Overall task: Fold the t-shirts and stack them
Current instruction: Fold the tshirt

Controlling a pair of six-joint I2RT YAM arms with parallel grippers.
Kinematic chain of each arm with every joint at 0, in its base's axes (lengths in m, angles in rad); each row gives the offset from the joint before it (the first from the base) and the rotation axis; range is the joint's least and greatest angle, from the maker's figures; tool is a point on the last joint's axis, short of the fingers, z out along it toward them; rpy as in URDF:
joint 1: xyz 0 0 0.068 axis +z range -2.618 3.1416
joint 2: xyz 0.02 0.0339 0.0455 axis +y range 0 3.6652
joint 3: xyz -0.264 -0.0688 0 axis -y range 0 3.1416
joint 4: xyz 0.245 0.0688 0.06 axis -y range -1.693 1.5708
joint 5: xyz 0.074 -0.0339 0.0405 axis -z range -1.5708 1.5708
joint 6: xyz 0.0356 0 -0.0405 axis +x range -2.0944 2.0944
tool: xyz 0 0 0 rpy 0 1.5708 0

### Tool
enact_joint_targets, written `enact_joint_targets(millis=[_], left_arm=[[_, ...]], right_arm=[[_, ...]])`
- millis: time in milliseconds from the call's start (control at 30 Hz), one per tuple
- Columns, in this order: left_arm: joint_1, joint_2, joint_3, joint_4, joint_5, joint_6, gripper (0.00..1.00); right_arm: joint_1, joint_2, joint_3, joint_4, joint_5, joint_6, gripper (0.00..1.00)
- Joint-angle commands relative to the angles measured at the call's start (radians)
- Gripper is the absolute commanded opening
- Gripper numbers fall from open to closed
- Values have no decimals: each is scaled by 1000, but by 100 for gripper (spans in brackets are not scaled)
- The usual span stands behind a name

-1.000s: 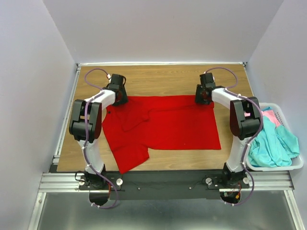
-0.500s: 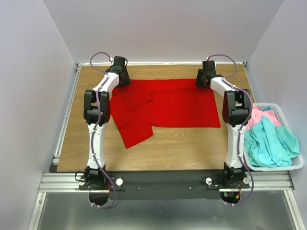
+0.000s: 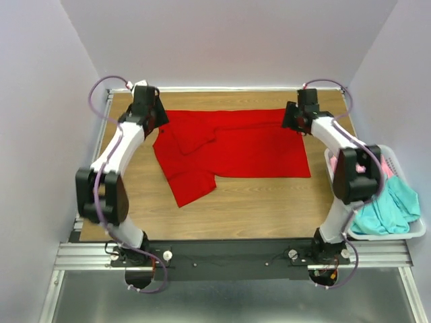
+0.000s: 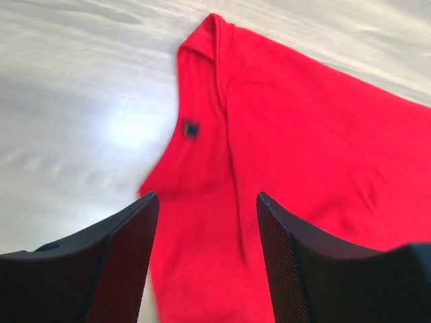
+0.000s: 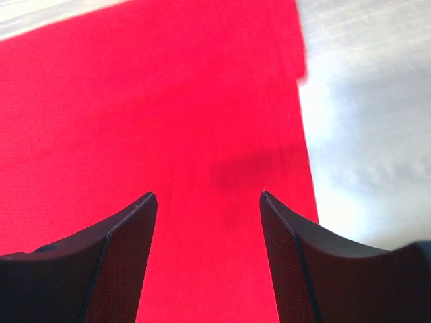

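Observation:
A bright red t-shirt (image 3: pixel 242 145) lies spread flat on the far half of the wooden table (image 3: pixel 256 208), with one sleeve (image 3: pixel 192 185) sticking out toward the near left. My left gripper (image 3: pixel 153 118) is open just above the shirt's far left corner. In the left wrist view the left gripper (image 4: pixel 205 195) hovers over red cloth (image 4: pixel 303 134) near the collar, holding nothing. My right gripper (image 3: pixel 294 120) is open above the far right corner. In the right wrist view the right gripper (image 5: pixel 207 194) is over flat cloth (image 5: pixel 168 101) beside the shirt's edge.
A white laundry basket (image 3: pixel 412 232) stands off the table's right edge, holding a teal shirt (image 3: pixel 387 205) and a pink shirt (image 3: pixel 381 164). White walls close in the back and both sides. A metal rail (image 3: pixel 229 252) runs along the near edge.
Both grippers dragged the red shirt toward the far edge, then opened and let it go. The left arm has swung out to the left, the right arm out to the right.

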Motion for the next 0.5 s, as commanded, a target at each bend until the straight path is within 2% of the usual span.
enact_joint_targets(millis=[0,167,300,467], left_arm=[[-27,-258,-286,42,-33,-42,68],[-29,-456,-598,70,-47,-85,68],[-24,-524,-700,107,-25,-117,68],[-23,-461,-706,166,-25,-130,67]], right_arm=[[25,-228,-194,-17,-30,55,70],[53,-454,-473,-18,-39,84,69],[56,-664,-627,-18,-67,116,69],[55,-772,-724,-21,-111,129,69]])
